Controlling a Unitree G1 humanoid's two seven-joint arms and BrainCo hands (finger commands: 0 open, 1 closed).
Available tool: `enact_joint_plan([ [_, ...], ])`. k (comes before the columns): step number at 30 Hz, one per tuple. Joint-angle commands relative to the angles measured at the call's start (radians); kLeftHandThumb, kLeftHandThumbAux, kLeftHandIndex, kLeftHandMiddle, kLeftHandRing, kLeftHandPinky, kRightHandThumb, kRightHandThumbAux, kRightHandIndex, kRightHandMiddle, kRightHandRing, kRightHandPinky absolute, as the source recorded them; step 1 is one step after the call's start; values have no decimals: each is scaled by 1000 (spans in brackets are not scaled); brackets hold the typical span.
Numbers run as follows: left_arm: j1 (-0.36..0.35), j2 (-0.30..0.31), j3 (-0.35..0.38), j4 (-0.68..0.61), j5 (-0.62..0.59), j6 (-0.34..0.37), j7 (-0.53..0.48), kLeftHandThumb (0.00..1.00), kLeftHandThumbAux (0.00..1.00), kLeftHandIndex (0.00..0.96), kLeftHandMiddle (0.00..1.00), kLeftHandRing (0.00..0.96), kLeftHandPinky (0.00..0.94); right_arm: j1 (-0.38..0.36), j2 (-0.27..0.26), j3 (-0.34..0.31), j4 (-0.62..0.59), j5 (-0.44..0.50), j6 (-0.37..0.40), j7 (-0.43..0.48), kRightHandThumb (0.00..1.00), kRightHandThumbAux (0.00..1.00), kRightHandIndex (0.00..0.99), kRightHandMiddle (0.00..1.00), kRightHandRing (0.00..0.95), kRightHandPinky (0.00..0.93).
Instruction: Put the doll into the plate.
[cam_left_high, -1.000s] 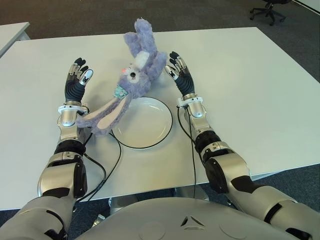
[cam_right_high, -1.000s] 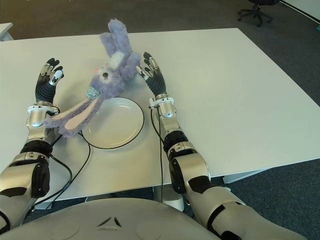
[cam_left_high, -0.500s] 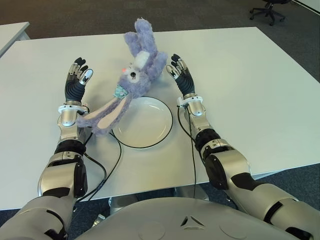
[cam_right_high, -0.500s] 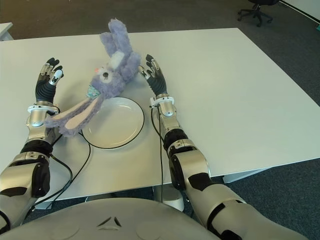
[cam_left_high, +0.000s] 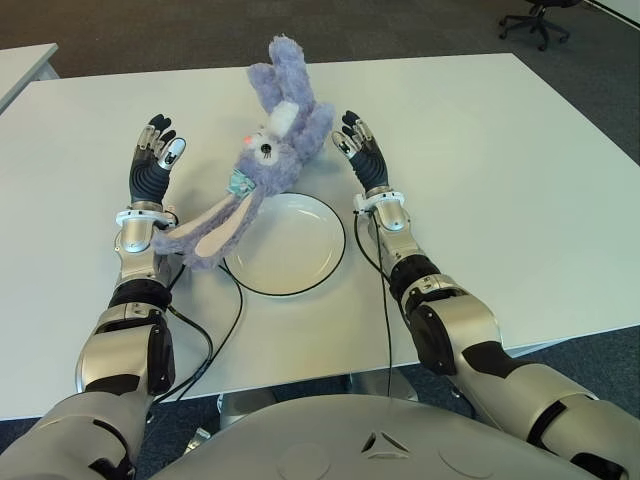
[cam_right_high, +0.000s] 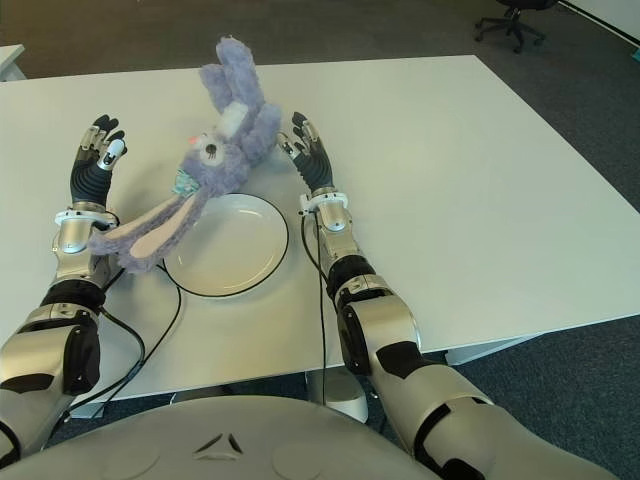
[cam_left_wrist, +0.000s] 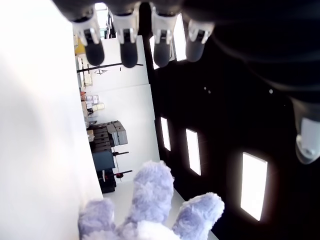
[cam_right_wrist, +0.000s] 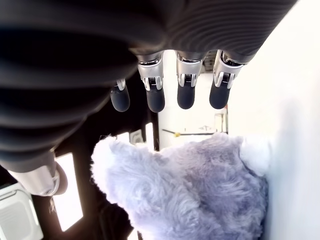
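**Doll not yet grasped; both hands open on either side of it**

The doll (cam_left_high: 262, 165), a purple plush rabbit, is seen lying on the bench (cam_left_high: 520, 160), stretched diagonally. Its body and head lie just beyond the far rim of the plate (cam_left_high: 285, 243); one long ear trails toward the left forearm and overlaps the plate's left edge. The plate itself is bare, so the doll is judged to be outside it.

The right robot hand (cam_left_high: 360, 145) is held upright just beside the doll's body, on the right, fingers (cam_right_wrist: 186, 95) extended and spread, nothing held. Whether the palm touches the plush cannot be told. The left robot hand (cam_left_high: 155, 155) is raised on the doll's left, set apart from its body, fingers (cam_left_wrist: 129, 47) likewise straight and empty.

Step in hand, as judged: approach before the grasp. The next move calls for the hands to be closed in on the soft body, which is then to be lifted and brought back over the plate. A trailing ear may be left hanging over the rim.
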Motion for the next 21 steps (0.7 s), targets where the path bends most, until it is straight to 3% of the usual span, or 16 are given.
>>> enact_joint_plan([
  [1, 88, -46, -8, 57, 5, 1, -13, 0, 436, 5, 90, 87, 85, 19, 62, -7, 56, 0, 23, -13, 430, 475, 27, 0, 6, 60],
  [21, 78, -46, -8, 65, 3, 6, -26, 0, 451, 0, 82, 90, 98, -41, 96, 22, 68, -23, 34, -31, 462, 469, 45, 9, 8, 51],
])
